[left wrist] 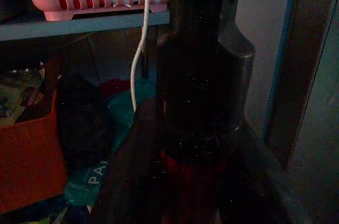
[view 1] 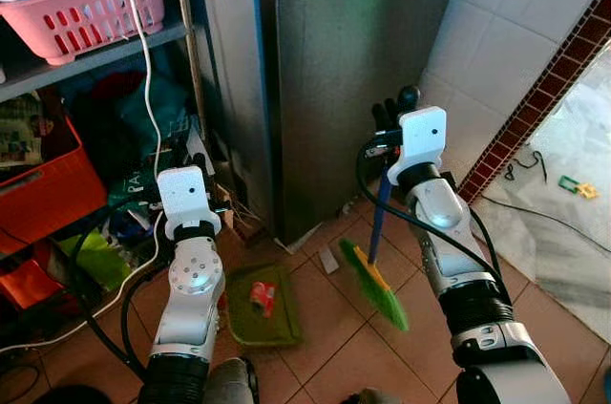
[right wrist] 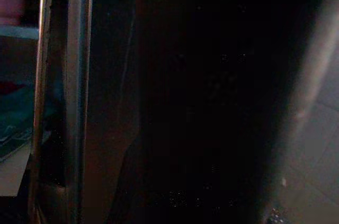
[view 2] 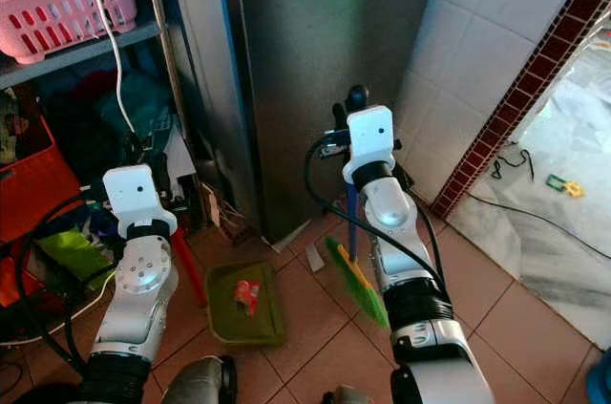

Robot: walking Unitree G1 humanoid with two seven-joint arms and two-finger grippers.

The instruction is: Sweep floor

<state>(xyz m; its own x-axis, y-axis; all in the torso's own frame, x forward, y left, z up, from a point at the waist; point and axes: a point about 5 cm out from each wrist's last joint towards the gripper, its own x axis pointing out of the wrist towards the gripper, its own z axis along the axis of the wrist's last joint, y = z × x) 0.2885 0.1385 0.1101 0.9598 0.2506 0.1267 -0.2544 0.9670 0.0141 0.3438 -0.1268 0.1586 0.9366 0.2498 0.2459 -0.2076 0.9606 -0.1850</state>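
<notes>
The left gripper is gripping a red dustpan handle, fingers mostly hiding behind the wrist. The flat green dustpan is lying on terracotta tiles. The right gripper is clamping the blue-handled broom, its green bristles blurring.

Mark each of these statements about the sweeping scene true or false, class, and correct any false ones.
1. The right gripper holds a broom with green bristles. True.
2. The dustpan lies on a shelf. False: it lies on the tiled floor.
3. A pink basket sits on the shelf. True.
4. The dustpan is blue. False: it is green, with a red scrap in it.
</notes>
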